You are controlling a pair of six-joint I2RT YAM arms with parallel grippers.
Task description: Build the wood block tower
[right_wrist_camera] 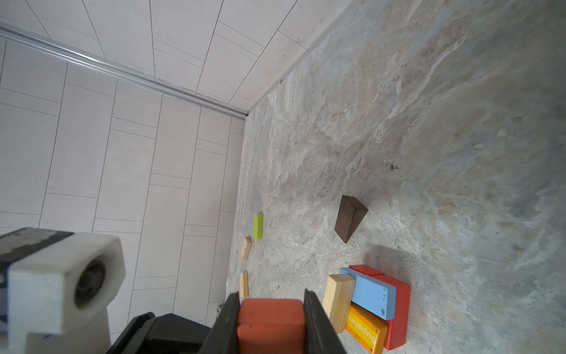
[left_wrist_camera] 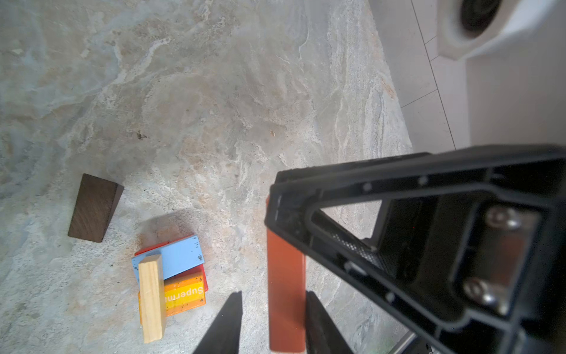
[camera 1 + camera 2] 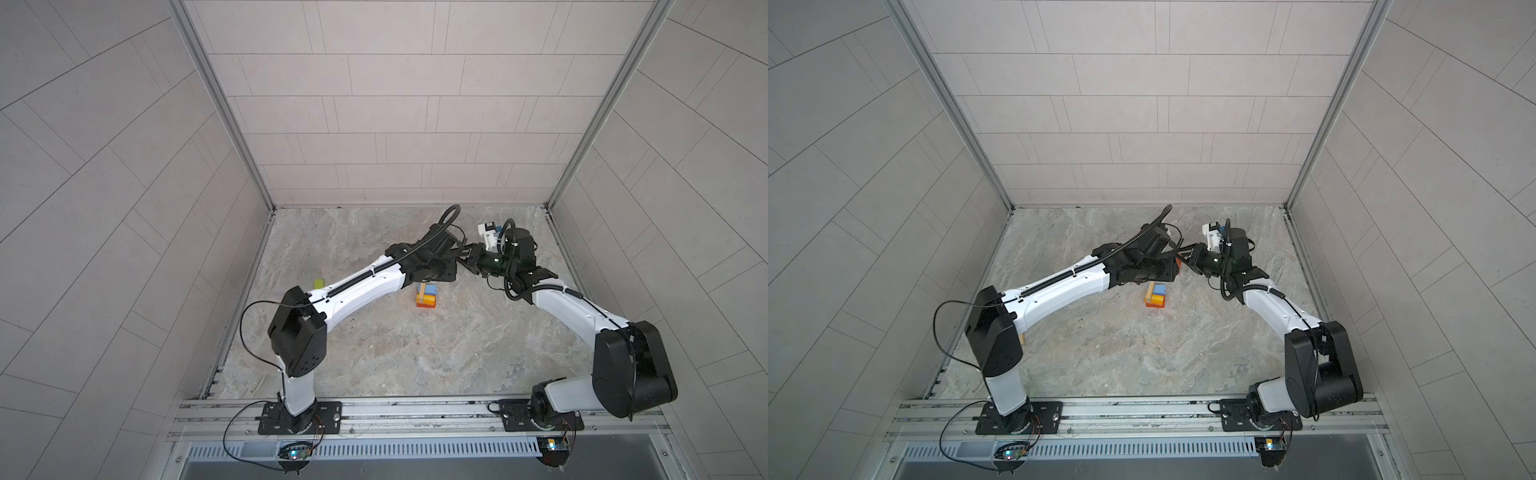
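Red-brown brick (image 1: 271, 325) pinched between right gripper (image 1: 271, 318) jaws, left gripper (image 2: 271, 318) jaws spread either side of it, handover mid-air. Tower (image 3: 426, 298) barely begun below: red, orange, blue, tan. Dark brown brick (image 2: 93, 208), green brick (image 1: 258, 226) still loose.

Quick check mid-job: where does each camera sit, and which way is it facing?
Top views: high over the front rail, looking down at the table; both arms show whole.
Right wrist: on the right arm, looking along the right gripper, shut on the red-brown block.
Left wrist: on the left arm, looking down past the left gripper, which flanks that block; the right gripper shows ahead.
Shared: all views show the tower.
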